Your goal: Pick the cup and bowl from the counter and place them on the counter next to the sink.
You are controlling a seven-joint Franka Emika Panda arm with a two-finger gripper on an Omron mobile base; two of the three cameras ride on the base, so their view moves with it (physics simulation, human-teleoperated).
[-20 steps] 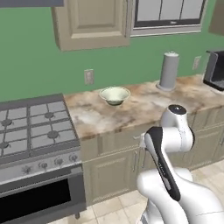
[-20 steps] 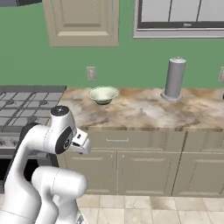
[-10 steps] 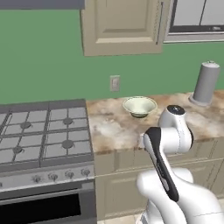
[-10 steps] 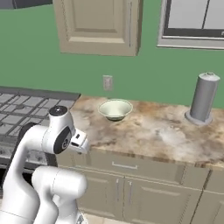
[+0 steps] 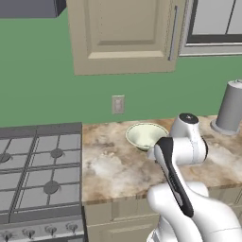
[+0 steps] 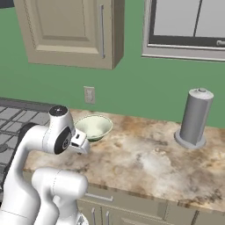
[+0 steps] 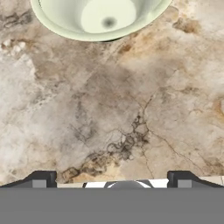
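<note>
The bowl (image 5: 145, 134) (image 6: 93, 126), wide, shallow and pale cream-green, stands on the marbled counter (image 5: 113, 168) (image 6: 149, 160) near the back wall. In the hand view the bowl (image 7: 100, 17) is cut by the top edge, with bare counter (image 7: 131, 109) below it. My gripper (image 7: 111, 179) is open and holds nothing. It hovers over the counter just in front of the bowl, and its two dark fingertips (image 7: 41, 179) stand far apart. In the right base view the hand (image 6: 80, 143) sits just in front of the bowl. The cup and the sink are out of view.
A grey gas stove (image 5: 38, 165) (image 6: 17, 116) adjoins the counter on the left. A tall grey cylinder roll (image 5: 230, 108) (image 6: 194, 117) stands at the back right. Above are a wall outlet (image 5: 118, 104) (image 6: 89, 94) and a beige wall cabinet (image 5: 123, 35).
The whole picture has shifted: the base has driven closer to the counter, so the bowl and roll look larger and nearer. The arm's pose and the open gripper are unchanged.
</note>
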